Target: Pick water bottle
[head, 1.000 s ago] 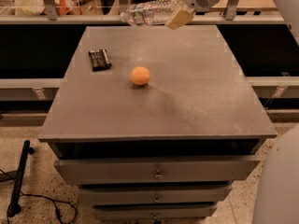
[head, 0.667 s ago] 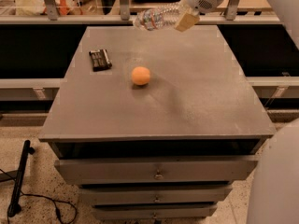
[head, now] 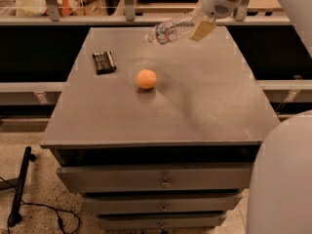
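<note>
White gripper (head: 196, 26) with tan fingers (head: 203, 29) at one o'clock, clasping clear ribbed water bottle (head: 168, 30); orange ball (head: 146, 79); black striped pack (head: 104, 62) at ten o'clock; plain grey table (head: 204, 106); grey drawers (head: 122, 178)

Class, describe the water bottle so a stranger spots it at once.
Find the grey table. Above its far edge the gripper, jaws shut, holds the water bottle in the air. It is clear, unlike the orange ball and black pack on the tabletop.

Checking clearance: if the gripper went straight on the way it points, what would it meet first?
The gripper, holding the water bottle over the far edge, points downward, so it would likely first meet the bare table top right beneath it, though depth is unclear.
</note>
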### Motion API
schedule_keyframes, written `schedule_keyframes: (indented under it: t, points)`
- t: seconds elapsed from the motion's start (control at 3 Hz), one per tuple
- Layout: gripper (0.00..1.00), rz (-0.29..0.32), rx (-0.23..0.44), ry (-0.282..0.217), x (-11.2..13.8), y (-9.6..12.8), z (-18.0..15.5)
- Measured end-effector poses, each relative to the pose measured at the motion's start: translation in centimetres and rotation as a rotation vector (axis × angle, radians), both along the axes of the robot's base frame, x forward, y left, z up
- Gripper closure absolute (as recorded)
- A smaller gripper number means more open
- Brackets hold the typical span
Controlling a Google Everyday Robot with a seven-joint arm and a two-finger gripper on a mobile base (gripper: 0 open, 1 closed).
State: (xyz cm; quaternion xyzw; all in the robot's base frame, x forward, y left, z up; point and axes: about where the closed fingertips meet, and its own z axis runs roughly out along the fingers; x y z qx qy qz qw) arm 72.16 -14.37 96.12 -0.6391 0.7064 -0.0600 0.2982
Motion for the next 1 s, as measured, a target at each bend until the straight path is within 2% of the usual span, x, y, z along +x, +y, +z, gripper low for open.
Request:
schedule_keyframes:
  t: [0.33, 1.0]
  points:
    - [0.83, 0.007, -0.006, 0.025, -0.42, 0.03, -0.43]
    - [0.35, 0.012, -0.007, 0.033, -0.25, 0.38, -1.01]
